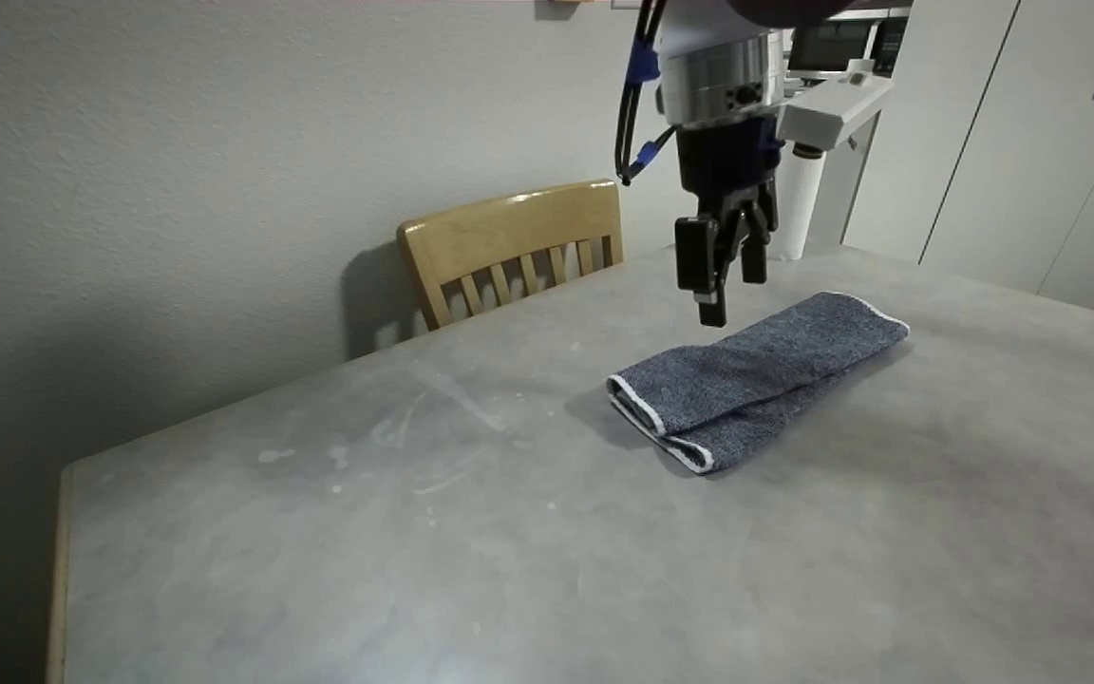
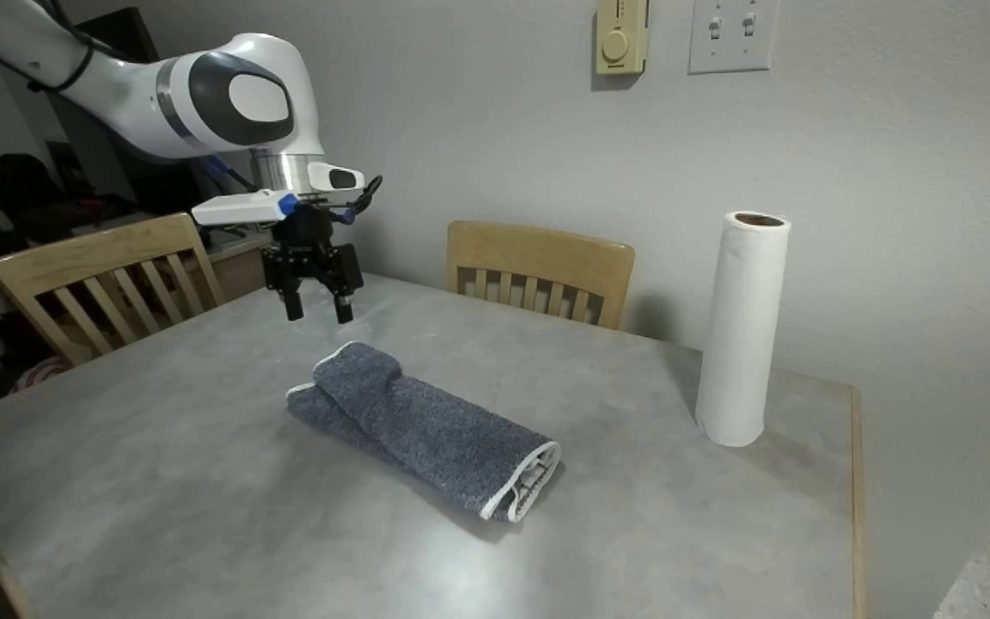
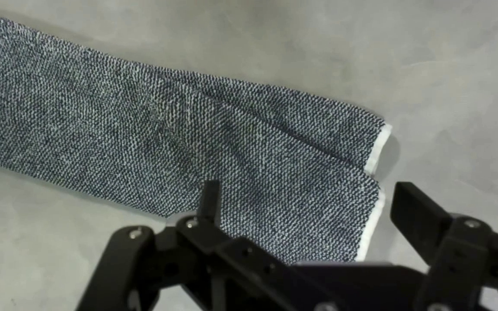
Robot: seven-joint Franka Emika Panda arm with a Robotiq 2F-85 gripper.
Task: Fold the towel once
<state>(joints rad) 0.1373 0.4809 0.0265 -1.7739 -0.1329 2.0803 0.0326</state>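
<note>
Note towel, folded over lengthwise, lying below gripper and apart from it, with staggered, white-trimmed end nearest gripper. Note gripper unclenched, with both fingers spread well apart.

A: What is the wrist view cutting off?

B: Its left edge is cropping the blue-grey woven cloth towel with white trim, and the black two-fingered gripper is covering part of the lower border. The upper fold is hiding most of the layer beneath.

A: What are the exterior views losing?

B: In an exterior view, the upper-left corner is cropping the white robot arm with dark grey panels; the top edge is cropping the cream rectangular thermostat and the pale double switch plate. Dark clutter is blurring into shadow.

A: What else is hiding?

B: In an exterior view, the gripper and a white box-shaped housing are masking part of the upright white paper roll, and the mottled grey tabletop is concealing the lower part of the pale slatted wooden chair.
</note>
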